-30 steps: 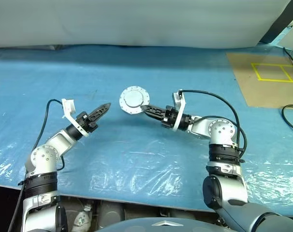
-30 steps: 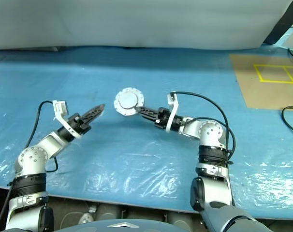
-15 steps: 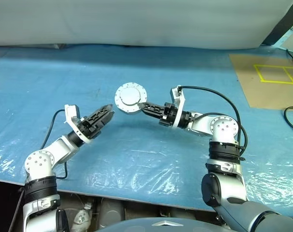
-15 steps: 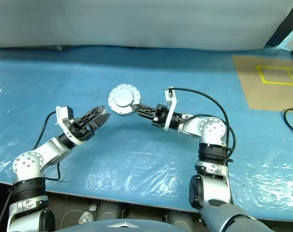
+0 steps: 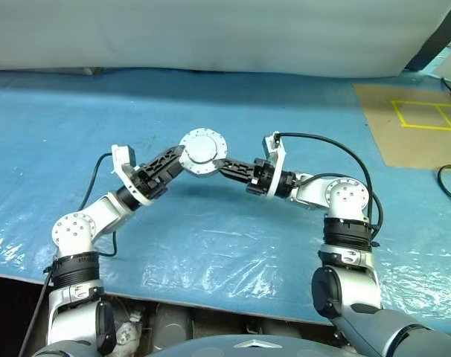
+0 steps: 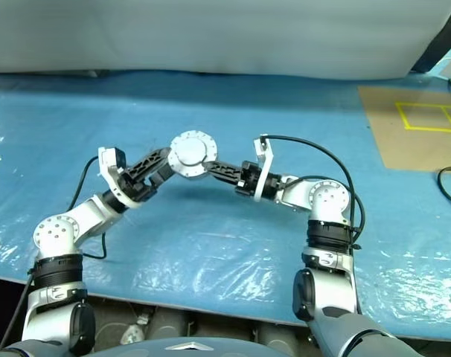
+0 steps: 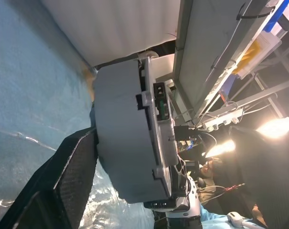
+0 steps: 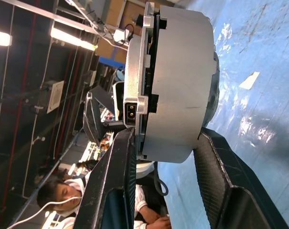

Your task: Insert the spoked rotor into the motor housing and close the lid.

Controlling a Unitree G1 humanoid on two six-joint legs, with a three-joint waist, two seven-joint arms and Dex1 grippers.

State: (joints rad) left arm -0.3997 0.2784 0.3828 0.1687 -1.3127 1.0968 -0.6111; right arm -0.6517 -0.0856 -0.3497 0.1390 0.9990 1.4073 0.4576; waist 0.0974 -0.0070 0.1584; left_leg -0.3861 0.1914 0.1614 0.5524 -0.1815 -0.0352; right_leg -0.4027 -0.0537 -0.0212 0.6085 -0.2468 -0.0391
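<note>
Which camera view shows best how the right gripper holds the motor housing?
The right wrist view: the motor housing sits edge-on between the right gripper jaws, one on each flat side. The head views show its round face, small. The left wrist view shows its side.

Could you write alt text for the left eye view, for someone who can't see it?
Two robot arms meet over a blue plastic-covered table: the right claw grips a round silver motor housing by its edge, holding it in the air, while the open left claw reaches it from the other side. A brown board with yellow tape lies far right.
</note>
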